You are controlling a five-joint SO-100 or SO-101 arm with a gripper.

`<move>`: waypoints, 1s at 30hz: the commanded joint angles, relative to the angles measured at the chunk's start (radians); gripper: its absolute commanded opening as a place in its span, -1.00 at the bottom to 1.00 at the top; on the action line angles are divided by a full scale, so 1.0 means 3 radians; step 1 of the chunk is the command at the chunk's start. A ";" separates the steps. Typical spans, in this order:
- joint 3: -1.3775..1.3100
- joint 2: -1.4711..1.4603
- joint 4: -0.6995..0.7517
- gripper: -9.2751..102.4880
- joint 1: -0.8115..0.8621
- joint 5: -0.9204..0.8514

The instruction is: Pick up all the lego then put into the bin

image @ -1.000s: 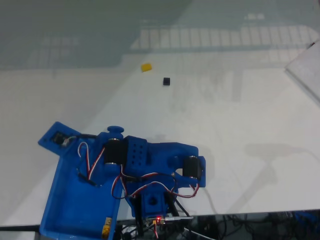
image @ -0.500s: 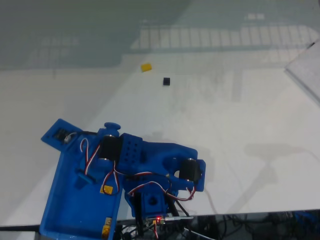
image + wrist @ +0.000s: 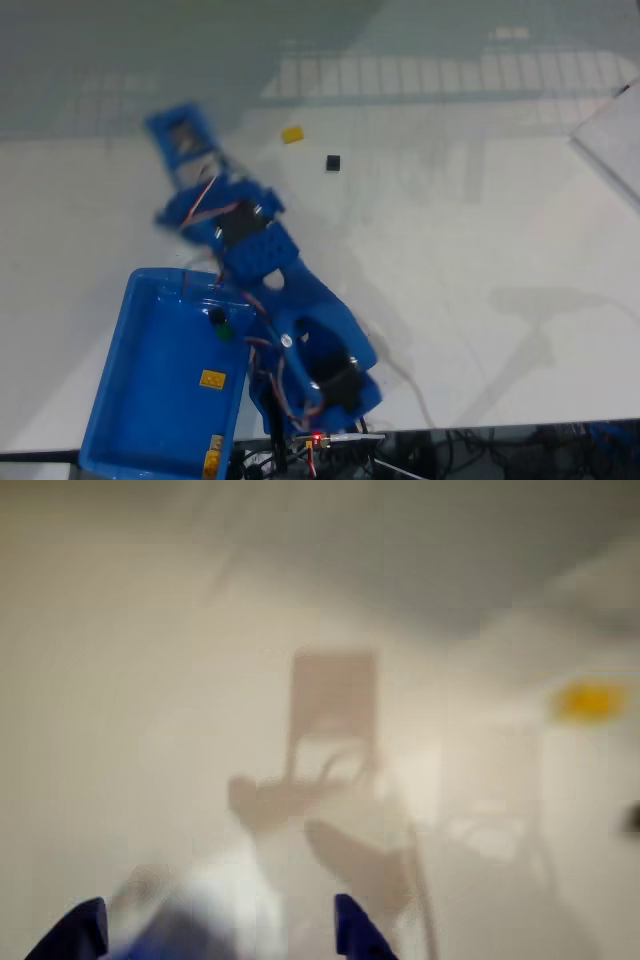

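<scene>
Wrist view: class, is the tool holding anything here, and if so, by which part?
Nothing is held. The tool shows two blue tips wide apart with only blurred white table between them; the yellow lego lies apart on the table.

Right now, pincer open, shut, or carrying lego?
Pincer: open, nothing between its blue tips in the blurred wrist view, over bare table.

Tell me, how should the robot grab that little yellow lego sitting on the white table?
Probably from straight above. The yellow lego is a tiny low block lying flat on the white table, with bare space around it and the black lego a bit apart. The hand could drop its fingers on two opposite side faces. It looks slightly turned, so the hand may need to twist to match.
</scene>
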 commanded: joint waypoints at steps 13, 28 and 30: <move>0.0414 -0.1130 -0.1611 -0.31 0.2091 -0.0726; 0.0373 -0.2183 -0.2546 -0.32 0.2357 -0.0951; 0.0368 -0.2327 -0.2669 -0.33 0.2342 -0.0966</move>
